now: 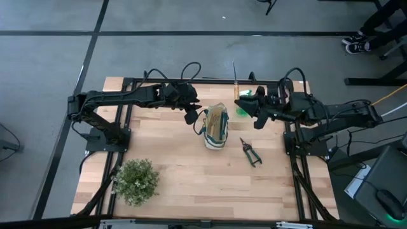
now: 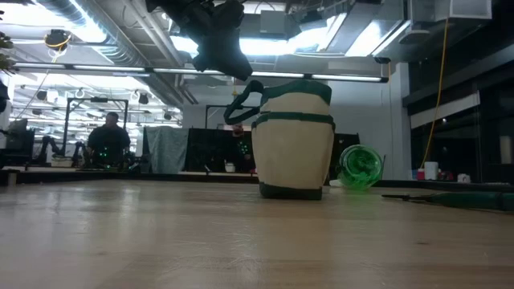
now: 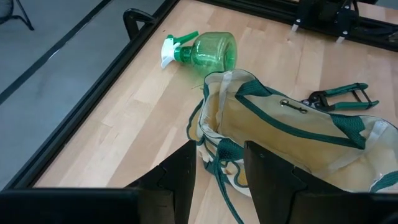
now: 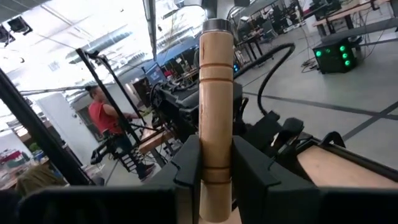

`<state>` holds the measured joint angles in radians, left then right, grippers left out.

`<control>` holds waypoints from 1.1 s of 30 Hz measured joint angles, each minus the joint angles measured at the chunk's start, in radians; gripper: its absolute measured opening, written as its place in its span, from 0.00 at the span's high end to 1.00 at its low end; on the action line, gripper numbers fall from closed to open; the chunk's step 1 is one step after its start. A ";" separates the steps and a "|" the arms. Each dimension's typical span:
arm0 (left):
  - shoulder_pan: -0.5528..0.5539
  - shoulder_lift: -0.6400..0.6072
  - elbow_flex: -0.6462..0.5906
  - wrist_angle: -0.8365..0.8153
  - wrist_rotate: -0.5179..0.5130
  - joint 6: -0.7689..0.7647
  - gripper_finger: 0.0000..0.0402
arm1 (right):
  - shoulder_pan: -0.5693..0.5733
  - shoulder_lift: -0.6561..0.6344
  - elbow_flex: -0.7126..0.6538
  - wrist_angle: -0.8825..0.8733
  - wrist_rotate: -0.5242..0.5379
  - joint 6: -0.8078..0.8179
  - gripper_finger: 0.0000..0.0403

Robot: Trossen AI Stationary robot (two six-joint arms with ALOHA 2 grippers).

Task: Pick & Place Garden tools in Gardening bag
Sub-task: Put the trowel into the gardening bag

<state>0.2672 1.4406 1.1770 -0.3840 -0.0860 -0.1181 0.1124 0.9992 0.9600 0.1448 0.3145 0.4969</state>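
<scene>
The gardening bag [image 1: 215, 126] stands upright near the middle of the tabletop [image 1: 191, 178], its open mouth up and its long side running front to back. The left pincer [image 1: 193, 115] hovers at the bag's left rim, fingers [image 3: 180, 177] spread, with a green strap [image 3: 219, 163] lying between them.

The right pincer [image 1: 259, 113] is up over the back right part of the tabletop, pinching a wooden tool handle [image 4: 215, 112]. In the right wrist view, the handle stands straight between the two fingers [image 4: 186, 163], its long axis running out past the fingertips. Which tool it belongs to I cannot tell.

The green spray bottle [image 1: 243, 108] lies on its side behind and to the right of the bag, just under that right pincer. The pruning shears [image 1: 250, 152] lie flat to the right of the bag, long axis slanting front to back. A potted plant [image 1: 135, 180] sits at the front left corner, well apart.
</scene>
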 joint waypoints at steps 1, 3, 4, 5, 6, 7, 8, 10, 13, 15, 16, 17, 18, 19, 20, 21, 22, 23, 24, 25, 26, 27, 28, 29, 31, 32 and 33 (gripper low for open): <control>0.000 0.000 0.000 0.000 0.000 0.000 0.68 | 0.005 0.004 0.000 0.000 0.000 0.000 0.85; 0.000 0.000 0.000 0.000 0.001 0.000 0.68 | 0.012 0.013 0.000 0.001 0.000 0.001 0.85; 0.000 0.000 0.000 0.003 0.002 0.000 0.68 | 0.015 0.019 0.001 0.003 0.000 0.009 0.85; 0.000 0.000 0.000 0.010 0.008 0.000 0.68 | 0.018 0.024 0.001 0.001 0.000 0.012 0.85; 0.000 0.000 0.000 0.022 0.023 0.000 0.68 | 0.020 0.032 0.001 0.000 0.000 0.012 0.85; 0.000 0.000 0.000 0.036 0.050 0.003 0.68 | 0.022 0.040 0.001 0.001 0.000 0.012 0.85; 0.000 0.000 0.000 0.056 0.082 0.011 0.68 | 0.022 0.047 0.001 -0.005 0.000 0.012 0.85; 0.000 0.000 -0.001 0.109 0.152 0.028 0.68 | 0.021 0.058 0.001 -0.021 0.000 0.011 0.85; 0.000 0.000 -0.001 0.210 0.254 0.033 0.68 | 0.021 0.069 0.001 -0.052 0.000 0.004 0.85; 0.000 0.000 -0.001 0.284 0.324 0.034 0.68 | 0.021 0.072 0.001 -0.064 0.000 -0.012 0.85; 0.000 0.000 -0.001 0.320 0.359 0.034 0.68 | 0.021 0.072 0.001 -0.071 -0.001 -0.016 0.85; 0.000 0.000 -0.001 0.355 0.389 0.028 0.68 | 0.021 0.072 0.001 -0.082 -0.001 -0.017 0.85; 0.000 0.000 -0.001 0.391 0.415 0.019 0.68 | 0.021 0.072 0.001 -0.091 -0.001 -0.018 0.85; 0.000 0.000 -0.001 0.426 0.430 0.003 0.68 | 0.021 0.073 0.001 -0.099 0.000 -0.019 0.85; 0.000 0.000 -0.001 0.455 0.441 -0.015 0.68 | 0.021 0.073 0.001 -0.101 0.000 -0.019 0.85; 0.000 0.000 -0.001 0.485 0.458 -0.030 0.68 | 0.021 0.073 0.001 -0.101 0.000 -0.020 0.85; 0.000 0.000 -0.001 0.513 0.475 -0.045 0.68 | 0.021 0.073 0.001 -0.101 0.000 -0.027 0.85; 0.000 0.000 -0.001 0.543 0.489 -0.059 0.68 | 0.021 0.073 0.001 -0.101 -0.001 -0.033 0.85; 0.000 0.000 -0.001 0.573 0.502 -0.072 0.68 | 0.021 0.073 0.001 -0.101 0.000 -0.038 0.85; 0.000 0.000 -0.001 0.603 0.516 -0.087 0.68 | 0.021 0.073 0.001 -0.101 -0.001 -0.043 0.85; 0.000 0.000 -0.001 0.635 0.525 -0.104 0.68 | 0.021 0.073 0.001 -0.101 -0.001 -0.050 0.85; 0.000 0.000 -0.001 0.666 0.526 -0.121 0.68 | 0.021 0.073 0.001 -0.100 0.000 -0.058 0.85; 0.000 0.000 -0.001 0.696 0.527 -0.141 0.68 | 0.021 0.073 0.001 -0.101 -0.001 -0.065 0.85; 0.000 0.000 -0.001 0.724 0.527 -0.160 0.68 | 0.021 0.073 0.001 -0.100 -0.001 -0.072 0.85; 0.000 0.000 -0.001 0.776 0.525 -0.187 0.68 | 0.021 0.073 0.001 -0.100 -0.001 -0.091 0.85; 0.000 0.000 -0.001 0.796 0.524 -0.192 0.68 | 0.021 0.073 0.001 -0.100 -0.001 -0.103 0.85; 0.000 0.000 -0.001 0.813 0.524 -0.192 0.68 | 0.021 0.073 0.001 -0.100 -0.001 -0.118 0.85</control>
<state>0.2672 1.4410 1.1763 0.4294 0.4377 -0.3099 0.1329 1.0721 0.9607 0.0444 0.3138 0.3787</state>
